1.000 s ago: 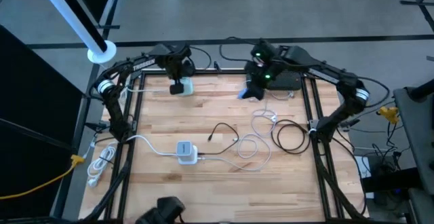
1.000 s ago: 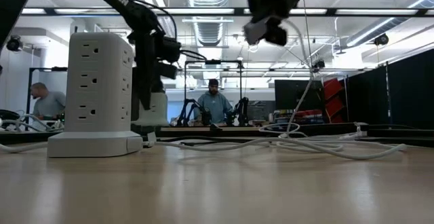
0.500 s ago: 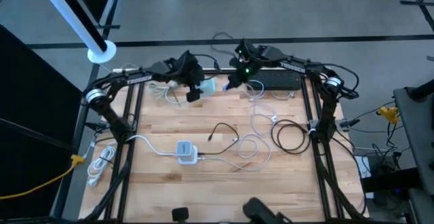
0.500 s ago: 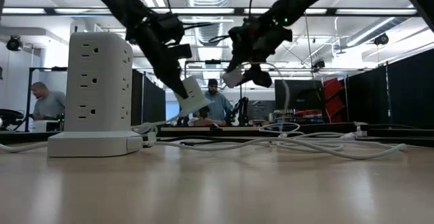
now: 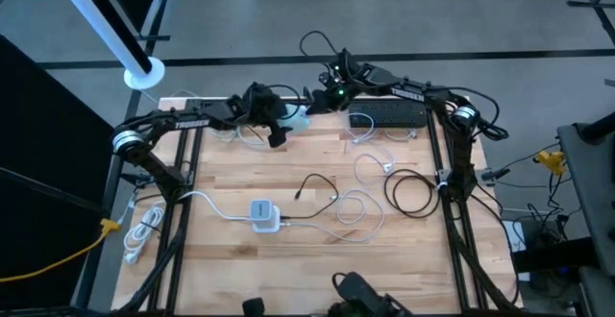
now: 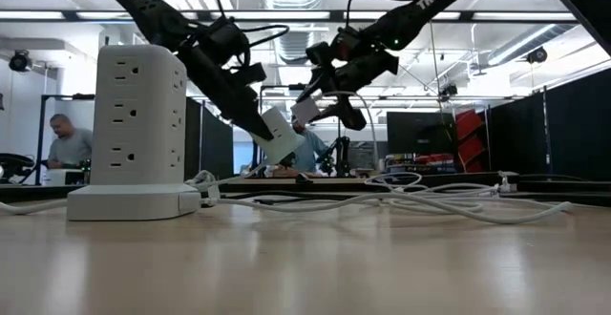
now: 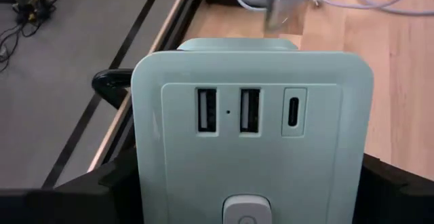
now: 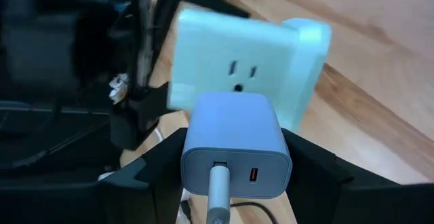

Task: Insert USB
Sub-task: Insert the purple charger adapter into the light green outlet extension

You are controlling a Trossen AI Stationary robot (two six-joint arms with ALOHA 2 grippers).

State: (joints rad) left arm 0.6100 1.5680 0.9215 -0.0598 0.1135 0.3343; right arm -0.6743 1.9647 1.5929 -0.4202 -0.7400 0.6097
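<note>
High view: at the table's 12 o'clock, the left gripper (image 5: 277,125) clamps a pale green outlet block (image 5: 296,121). Right wrist view: the right gripper (image 8: 234,176) grips a white USB charger (image 8: 235,153) with its cable — best squared to the outlet's slots before pressing home.

Loose cables (image 5: 357,202) and power tower (image 5: 262,215) clutter mid-table; near edge free

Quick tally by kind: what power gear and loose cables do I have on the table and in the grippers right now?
Power strip towers: 1
Handheld outlet blocks: 1
Wall chargers: 1
Black cable coils: 1
White cable bundles: at least 2
Total: at least 6
</note>
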